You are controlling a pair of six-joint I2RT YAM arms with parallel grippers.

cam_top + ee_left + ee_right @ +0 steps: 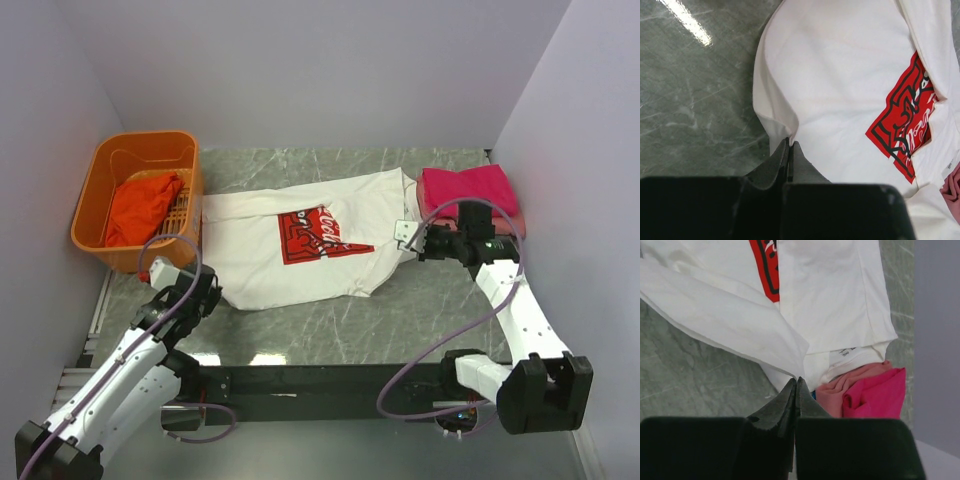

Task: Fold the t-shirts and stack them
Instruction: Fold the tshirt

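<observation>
Top external view: we see a glossy grey-green marbled tabletop boxed in by pale matte walls. A white soft-cloth t-shirt lies spread and rumpled across the middle. Its red rectangular print with white lettering faces up, partly covered by a fold. At far left stands a rigid orange plastic basket with slatted sides, an orange-red shirt crumpled inside. At far right a magenta folded shirt rests on a pink shirt, and the white shirt's edge reaches them. In the wrist views the left gripper, jaws pressed together, pinches the white shirt's near-left hem — the right gripper, likewise closed, nips its right edge beside the stack.
</observation>
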